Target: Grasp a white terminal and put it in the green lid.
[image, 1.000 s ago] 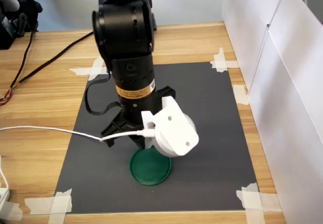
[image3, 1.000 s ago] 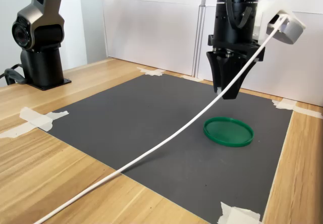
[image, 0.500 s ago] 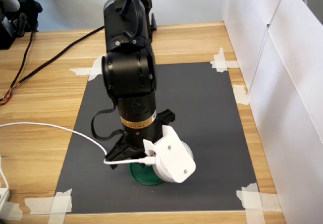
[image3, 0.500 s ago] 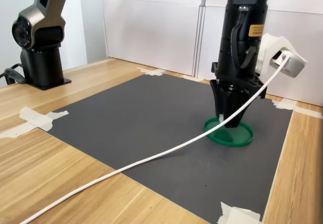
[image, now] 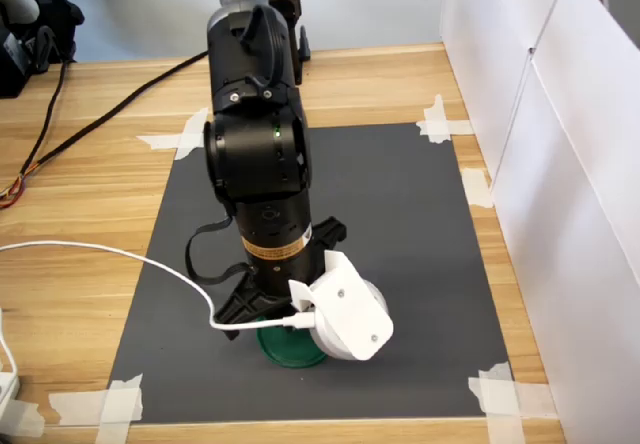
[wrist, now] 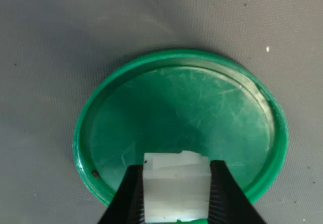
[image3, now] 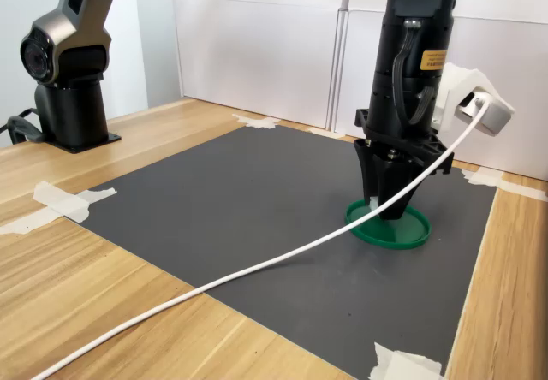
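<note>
- Pincer [wrist: 175,204]: clenched on the white terminal [wrist: 175,188], lowered over the green lid [wrist: 202,113].
- Green lid: flat on the dark mat [image3: 231,200], tabletop [image3: 77,286] beneath.
- White cable [image3: 257,264]: trailing across mat.

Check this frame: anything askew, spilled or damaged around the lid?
Nothing stands out. The gripper holds the white terminal squarely over the green lid, which lies flat on the dark mat. The lid shows only light scuffs.

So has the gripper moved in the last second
Yes, but only slightly. A second ago the gripper was already down at the green lid; now, in the second exterior view, its tips sit at the lid, shut on the white terminal.
</note>
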